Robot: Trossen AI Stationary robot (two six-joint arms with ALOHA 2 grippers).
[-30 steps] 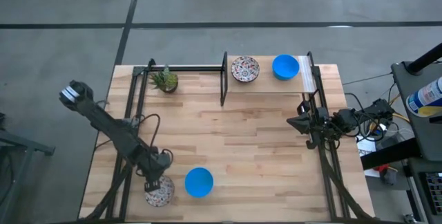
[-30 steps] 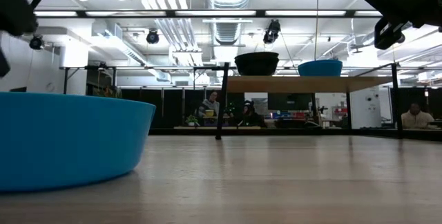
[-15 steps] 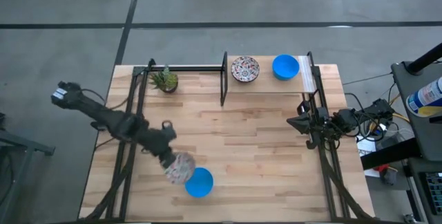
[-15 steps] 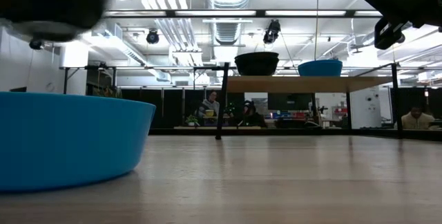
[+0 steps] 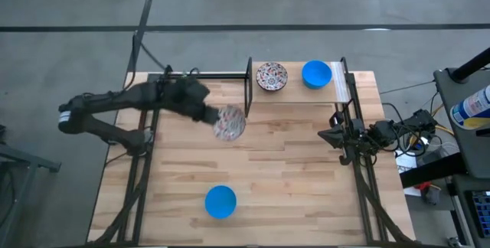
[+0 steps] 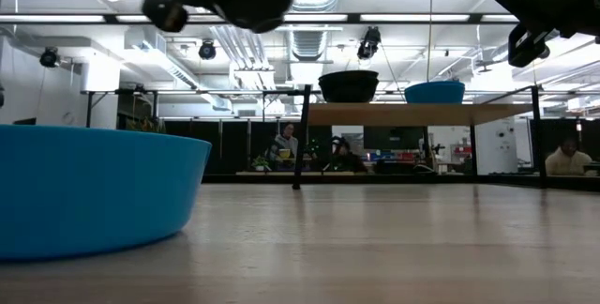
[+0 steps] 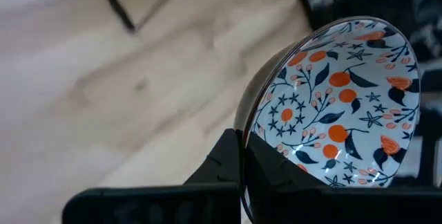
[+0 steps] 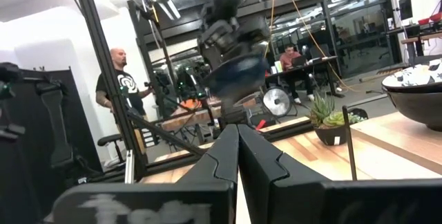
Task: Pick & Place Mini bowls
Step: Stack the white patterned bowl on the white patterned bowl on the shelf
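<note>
My left gripper (image 5: 208,115) is shut on a white bowl with a red-and-dark floral pattern (image 5: 229,122), held high over the table's far middle; the bowl also shows in the left wrist view (image 7: 338,99). A second floral bowl (image 5: 271,76) and a blue bowl (image 5: 316,73) sit on the raised shelf (image 5: 298,95) at the far right. Another blue bowl (image 5: 220,201) rests on the table near the front edge. My right gripper (image 5: 325,135) is shut and empty at the table's right side. My left gripper pinches the floral bowl's rim (image 7: 243,135), one finger (image 7: 271,172) inside on the patterned face and one finger (image 7: 222,160) outside on the dark wall. The bowl is lifted clear of the table and tilted somewhat, its opening facing mostly up.
A small potted green plant (image 5: 183,89) stands at the far left. A black frame post (image 5: 248,87) stands beside the shelf, close to the held bowl. People show in the room beyond the table (image 8: 117,99).
My left gripper has taken the floral bowl off the table's near left corner, lifted it clear and carried it toward the far edge and the right, up to the shelf post. The front blue bowl has stayed in place.
</note>
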